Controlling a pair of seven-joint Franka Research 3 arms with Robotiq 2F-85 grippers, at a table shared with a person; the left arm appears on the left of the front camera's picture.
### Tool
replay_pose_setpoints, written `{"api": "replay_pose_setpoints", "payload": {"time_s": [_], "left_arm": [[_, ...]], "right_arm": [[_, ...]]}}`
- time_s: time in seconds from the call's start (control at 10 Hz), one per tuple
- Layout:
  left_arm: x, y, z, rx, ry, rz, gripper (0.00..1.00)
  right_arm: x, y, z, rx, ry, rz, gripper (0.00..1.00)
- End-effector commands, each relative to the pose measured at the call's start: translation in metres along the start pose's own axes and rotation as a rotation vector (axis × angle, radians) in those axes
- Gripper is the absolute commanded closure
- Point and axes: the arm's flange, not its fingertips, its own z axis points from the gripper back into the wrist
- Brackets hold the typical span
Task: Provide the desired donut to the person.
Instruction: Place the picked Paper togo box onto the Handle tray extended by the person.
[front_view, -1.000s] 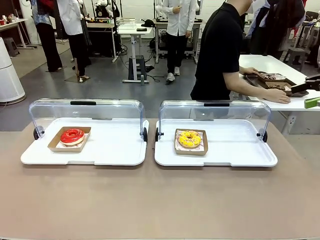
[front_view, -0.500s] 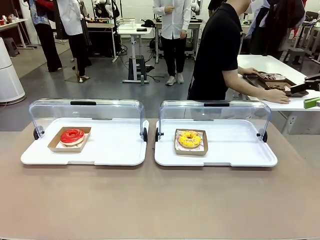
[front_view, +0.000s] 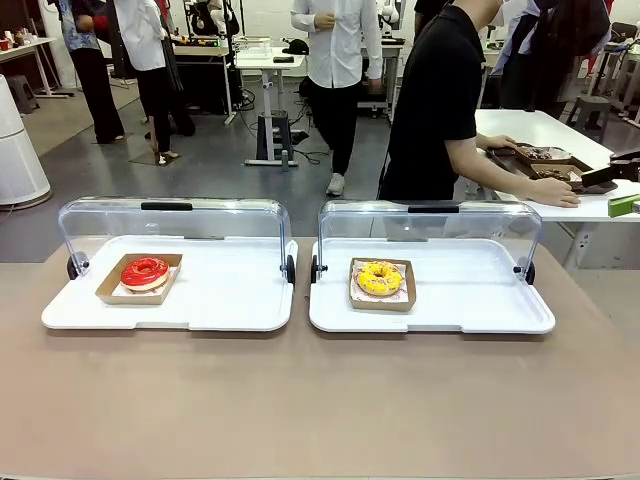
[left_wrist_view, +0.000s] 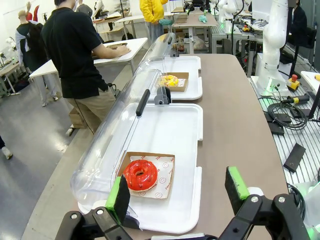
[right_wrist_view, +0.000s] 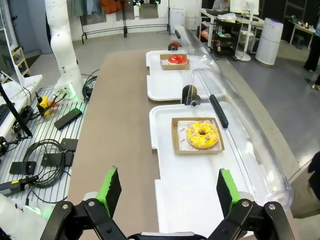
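Both hands gape wide and hold nothing: the left gripper (left_wrist_view: 177, 192) hangs well to the left of the red donut (left_wrist_view: 140, 174), the right gripper (right_wrist_view: 169, 191) well to the right of the yellow donut (right_wrist_view: 202, 134). Each donut looks soft and sticky-iced, so its cardboard tray (front_view: 381, 284) seems the safer hold. The person (front_view: 440, 100), at one o'clock, faces away; raised clear lids (front_view: 430, 225) stand behind.

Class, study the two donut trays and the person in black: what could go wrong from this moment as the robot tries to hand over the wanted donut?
1. The person is turned to a side table, hands on a tray there, and points at neither donut, so the robot may pick wrongly between the red donut and the yellow donut.
2. Each donut lies in a shallow cardboard tray; an open left gripper or right gripper might crush the icing.
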Motion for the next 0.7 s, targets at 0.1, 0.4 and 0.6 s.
{"api": "replay_pose_setpoints", "payload": {"time_s": [0.1,0.4,0.6], "left_arm": [[0.0023,-0.0006,0.0005,0.009,0.004,0.007,0.00],[0.0023,-0.0006,0.0005,0.009,0.004,0.007,0.00],[0.0023,-0.0006,0.0005,0.009,0.004,0.007,0.00]], "right_arm": [[-0.0011,0.0011,-0.0017,0.004,-0.010,0.000,0.00],[-0.0011,0.0011,-0.0017,0.004,-0.010,0.000,0.00],[-0.0011,0.0011,-0.0017,0.004,-0.010,0.000,0.00]]}}
